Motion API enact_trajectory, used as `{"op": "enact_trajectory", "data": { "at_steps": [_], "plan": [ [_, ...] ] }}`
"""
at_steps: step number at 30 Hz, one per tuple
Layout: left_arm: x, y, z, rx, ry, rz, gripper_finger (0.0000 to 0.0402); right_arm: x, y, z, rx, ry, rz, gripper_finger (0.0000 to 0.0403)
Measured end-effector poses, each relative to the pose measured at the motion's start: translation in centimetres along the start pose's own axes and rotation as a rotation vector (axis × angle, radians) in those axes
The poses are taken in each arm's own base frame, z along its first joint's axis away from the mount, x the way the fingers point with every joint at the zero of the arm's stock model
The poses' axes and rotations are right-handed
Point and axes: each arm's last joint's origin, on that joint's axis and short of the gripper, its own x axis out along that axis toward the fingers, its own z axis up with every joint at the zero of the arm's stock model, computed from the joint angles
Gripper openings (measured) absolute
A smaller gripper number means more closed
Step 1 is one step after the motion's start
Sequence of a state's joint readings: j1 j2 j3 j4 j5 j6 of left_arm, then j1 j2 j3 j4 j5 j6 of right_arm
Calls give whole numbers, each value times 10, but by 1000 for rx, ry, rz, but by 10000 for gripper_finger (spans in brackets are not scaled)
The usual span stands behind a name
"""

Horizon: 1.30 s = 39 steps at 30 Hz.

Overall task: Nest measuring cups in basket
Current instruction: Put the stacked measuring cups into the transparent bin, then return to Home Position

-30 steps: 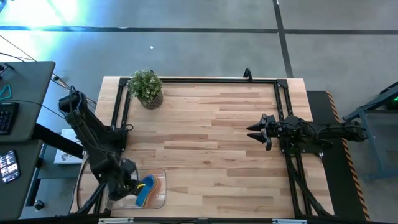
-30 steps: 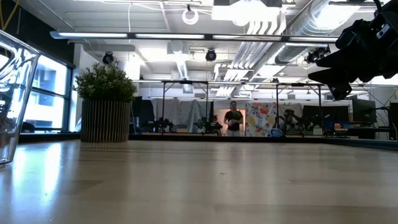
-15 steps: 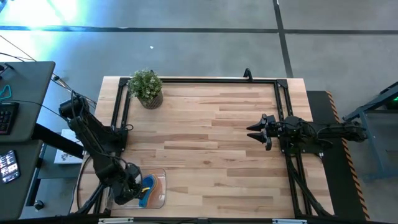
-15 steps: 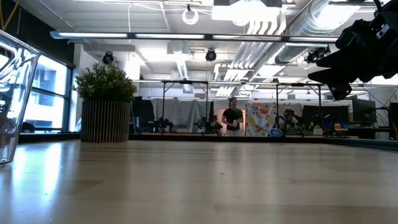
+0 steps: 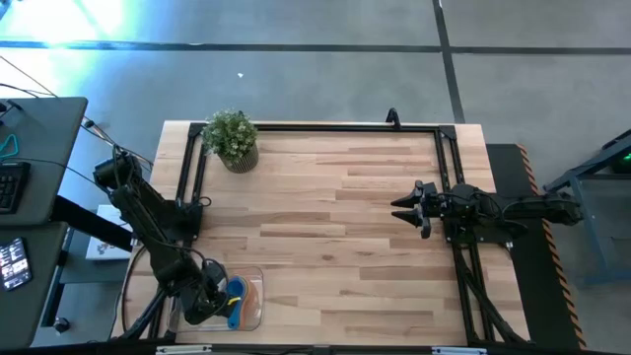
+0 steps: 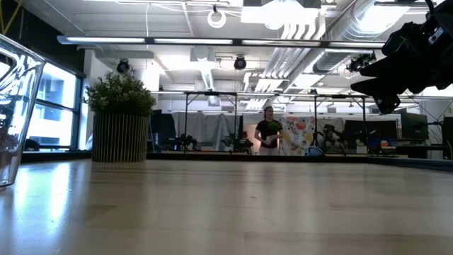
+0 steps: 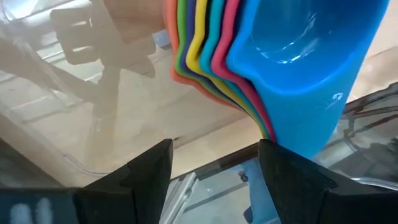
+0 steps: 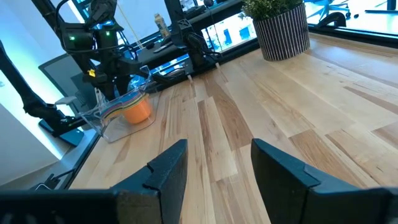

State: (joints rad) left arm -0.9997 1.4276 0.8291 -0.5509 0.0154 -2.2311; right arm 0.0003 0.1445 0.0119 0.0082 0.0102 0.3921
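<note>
The measuring cups sit nested in one stack inside the clear basket at the table's near left corner. The blue cup is innermost, and red, light blue, yellow, purple, green and orange rims show around it. The stack lies on the basket's floor. My left gripper is open, low inside the basket, just beside the stack. My right gripper is open and hovers above the table's right side, far from the basket and its cups. My left gripper has one finger right below the lower edge of the blue cup. I cannot tell whether it touches the cup. Nothing lies between the two fingers.
A small potted plant stands at the far left of the table. A black frame runs along the table's far and side edges. Bare wood lies between the basket and the right arm. A person walks in the room behind.
My left gripper has shifted a little toward the table's near edge, staying over the basket. The stack of cups has stayed in the basket. My right arm has kept still.
</note>
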Motion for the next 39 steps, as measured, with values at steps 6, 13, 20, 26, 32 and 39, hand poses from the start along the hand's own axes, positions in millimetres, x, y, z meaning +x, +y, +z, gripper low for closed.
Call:
{"op": "enact_trajectory", "data": {
  "at_steps": [6,13,20,26,32,39],
  "plan": [
    [-9,-6,-6,12,-17,-9,227,0,0,0,0,0,0,169],
    [-40,-10,-4,158,-176,-136,227,0,0,0,0,0,0,169],
    [-80,-16,6,445,-438,-389,227,0,0,0,0,0,0,169],
    [-106,-26,20,674,-612,-483,227,0,0,0,0,0,0,169],
    [-135,-31,47,844,-768,-462,227,0,0,0,0,0,0,169],
    [-170,-30,81,1098,-938,-399,227,0,0,0,0,0,0,169]
  ]
}}
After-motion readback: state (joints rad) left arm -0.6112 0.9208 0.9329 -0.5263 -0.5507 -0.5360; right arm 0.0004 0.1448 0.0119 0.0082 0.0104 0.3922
